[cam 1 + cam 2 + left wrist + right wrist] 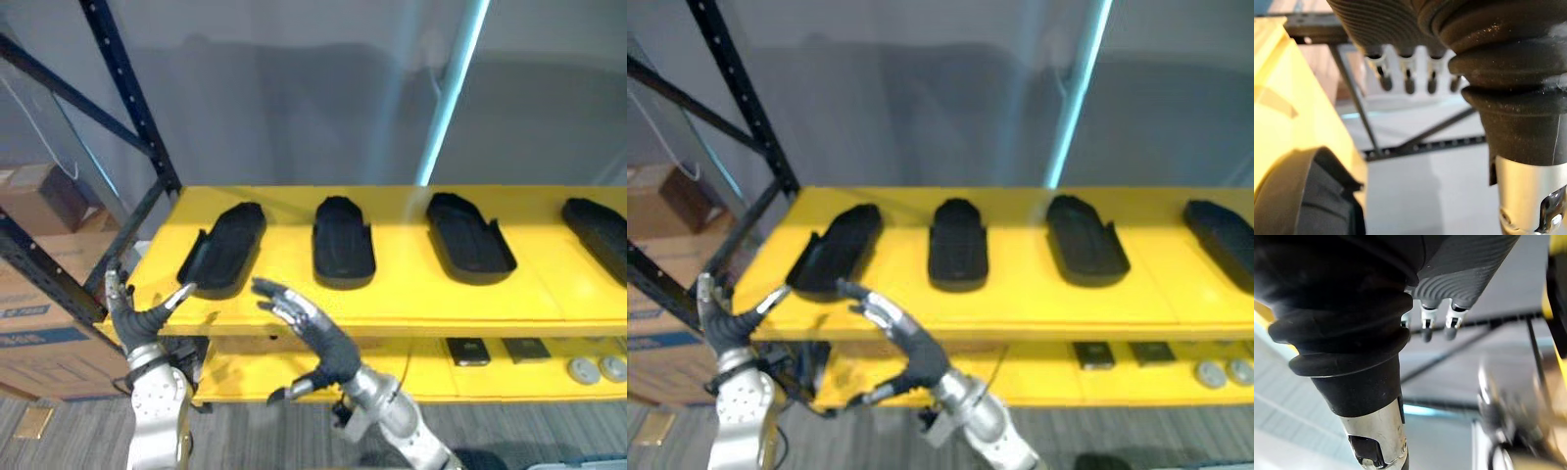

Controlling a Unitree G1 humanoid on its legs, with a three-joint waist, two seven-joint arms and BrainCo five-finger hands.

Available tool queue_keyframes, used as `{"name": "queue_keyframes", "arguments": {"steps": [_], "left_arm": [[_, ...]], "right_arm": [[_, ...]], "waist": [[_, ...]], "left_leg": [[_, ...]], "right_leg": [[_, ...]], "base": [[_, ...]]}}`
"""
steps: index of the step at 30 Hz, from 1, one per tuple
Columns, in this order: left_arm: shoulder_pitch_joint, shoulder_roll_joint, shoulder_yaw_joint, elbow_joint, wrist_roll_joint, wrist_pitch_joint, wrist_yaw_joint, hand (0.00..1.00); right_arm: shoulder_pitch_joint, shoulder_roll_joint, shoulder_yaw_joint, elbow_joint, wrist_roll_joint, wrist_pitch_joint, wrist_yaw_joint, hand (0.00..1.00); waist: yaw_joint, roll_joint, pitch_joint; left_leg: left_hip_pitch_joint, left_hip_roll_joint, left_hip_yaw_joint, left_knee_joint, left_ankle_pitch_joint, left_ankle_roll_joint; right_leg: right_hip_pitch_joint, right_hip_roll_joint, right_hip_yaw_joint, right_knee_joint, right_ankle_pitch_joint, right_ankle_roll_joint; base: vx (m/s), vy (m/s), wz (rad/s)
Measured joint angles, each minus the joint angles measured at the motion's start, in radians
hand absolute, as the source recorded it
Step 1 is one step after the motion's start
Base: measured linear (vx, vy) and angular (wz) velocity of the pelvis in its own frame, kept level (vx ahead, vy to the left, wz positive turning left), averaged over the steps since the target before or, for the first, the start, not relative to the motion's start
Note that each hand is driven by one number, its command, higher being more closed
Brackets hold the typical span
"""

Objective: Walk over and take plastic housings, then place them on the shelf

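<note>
Several black plastic housings lie in a row on the yellow shelf [392, 304]: the leftmost housing [224, 249], a second [343, 241], a third [468, 238], and one cut off at the right edge [600, 230]. My left hand [137, 315] is open by the shelf's front left corner, just in front of the leftmost housing, holding nothing. My right hand [312, 338] is open with spread fingers in front of the shelf's front edge, below the gap between the first two housings. The edge of a housing [1308, 196] appears close to my left hand in the left wrist view.
Dark blue rack uprights and braces [132, 98] stand at the shelf's left end. Cardboard boxes [39, 294] are stacked to the left. A lower yellow shelf [441, 377] holds small dark parts [468, 351] and round grey pieces [598, 368]. A light blue pole [451, 88] rises behind.
</note>
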Motion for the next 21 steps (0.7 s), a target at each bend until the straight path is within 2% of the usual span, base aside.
{"name": "queue_keyframes", "arguments": {"steps": [8, 14, 16, 21], "left_arm": [[-0.020, 0.006, 0.025, 0.110, 0.006, -0.007, 0.002, 0.00], [-0.094, 0.026, 0.038, 0.213, 0.007, -0.023, 0.031, 0.00], [-0.123, 0.054, 0.038, 0.255, 0.006, -0.029, 0.037, 0.00], [-0.240, 0.146, 0.072, 0.441, -0.034, -0.077, 0.038, 0.00]], "right_arm": [[-0.021, 0.000, 0.007, 0.039, 0.004, 0.026, 0.051, 0.00], [-0.020, -0.001, 0.016, 0.039, 0.039, 0.028, 0.133, 0.00], [-0.020, -0.001, 0.016, 0.038, 0.044, 0.031, 0.158, 0.00], [-0.020, -0.023, 0.012, 0.038, 0.061, 0.106, 0.220, 0.00]], "waist": [[0.003, 0.004, 0.004], [-0.002, 0.016, 0.014], [-0.006, 0.011, 0.023], [-0.020, 0.011, 0.075]], "left_leg": [[-0.011, -0.004, -0.020, 0.000, 0.016, 0.000], [-0.022, -0.001, -0.017, 0.000, 0.017, -0.001], [-0.028, 0.003, -0.016, 0.001, 0.019, -0.001], [-0.050, 0.006, 0.005, 0.005, 0.022, -0.002]], "right_leg": [[-0.004, 0.000, -0.020, 0.012, -0.005, -0.007], [-0.020, 0.000, -0.015, 0.016, -0.005, -0.008], [-0.029, 0.000, -0.013, 0.018, -0.005, -0.008], [-0.069, 0.002, 0.012, 0.027, 0.000, -0.012]], "base": [[-0.01, 0.002, 0.08], [-0.01, 0.001, -0.01], [0.00, -0.002, -0.02], [-0.01, 0.001, -0.12]]}}
